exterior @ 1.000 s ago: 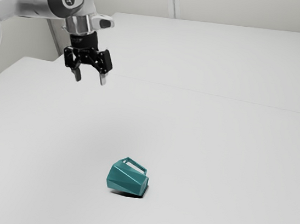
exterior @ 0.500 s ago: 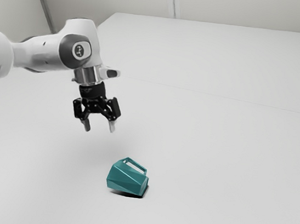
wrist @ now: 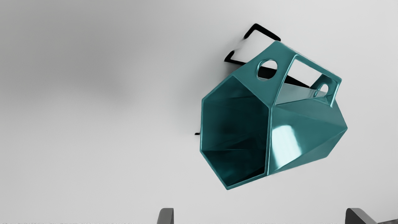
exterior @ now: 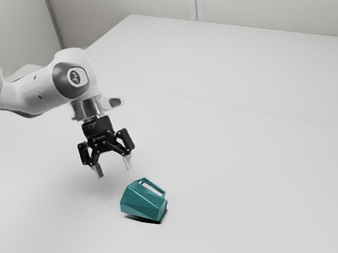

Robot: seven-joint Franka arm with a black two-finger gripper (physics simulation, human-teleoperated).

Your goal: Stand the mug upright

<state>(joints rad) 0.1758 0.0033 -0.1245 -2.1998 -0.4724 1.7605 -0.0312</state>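
In the exterior view the gripper (exterior: 115,169) hangs open and tilted, above and toward the exterior view's left of the teal mug (exterior: 144,202). The faceted mug lies on its side, its handle (exterior: 152,185) on the upper side. In the wrist view the open mouth of the mug (wrist: 273,130) shows its dark inside, and the handle (wrist: 311,67) has its own opening. At that view's bottom edge the two fingertips of the gripper (wrist: 259,216) stand wide apart, with nothing held between them.
The mug rests on a broad white table (exterior: 253,194). Behind it rises a pale panel or surface (exterior: 245,65), its far edge near a wall. A dark shadow lies beside the mug.
My hand has come down from high above the table to near the mug and has tilted over the last half second. The mug has not moved.
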